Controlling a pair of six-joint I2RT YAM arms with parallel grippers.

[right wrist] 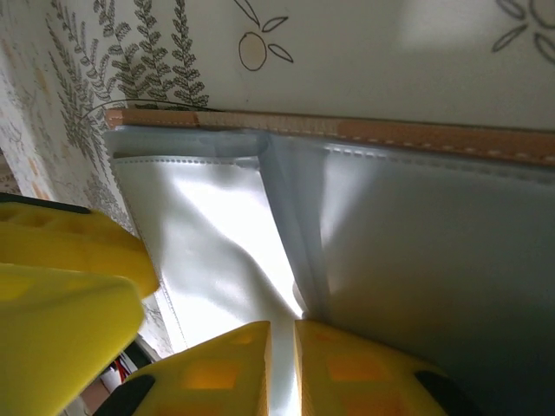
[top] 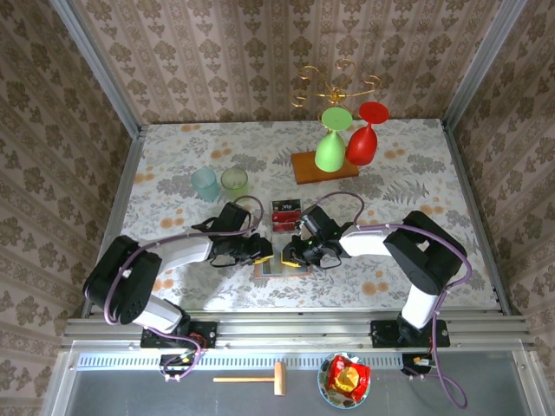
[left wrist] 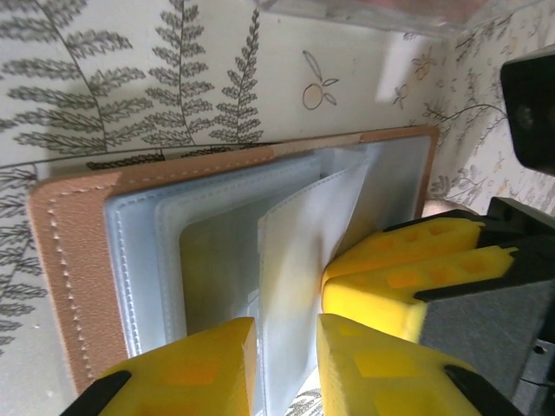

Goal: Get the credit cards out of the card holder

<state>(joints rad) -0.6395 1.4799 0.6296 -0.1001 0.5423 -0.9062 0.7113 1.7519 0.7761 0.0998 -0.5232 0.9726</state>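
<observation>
Holder (left wrist: 78, 260), open on bench (top: 416, 173): right claw (right wrist: 282, 364) slightly parted at a sleeve (right wrist: 217, 225); left claw (left wrist: 286, 364) slightly parted astride a sleeve. Cards (top: 284, 214) at holder's 12 o'clock, top one reads "Vip".

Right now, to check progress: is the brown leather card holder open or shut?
Open: the brown leather card holder lies spread flat, its clear plastic sleeves exposed.

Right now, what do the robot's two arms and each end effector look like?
The left arm and the right arm both have white links and black joints. A thin purple cable loops along each. The end effector fingers are yellow blocks on black bases.
</observation>
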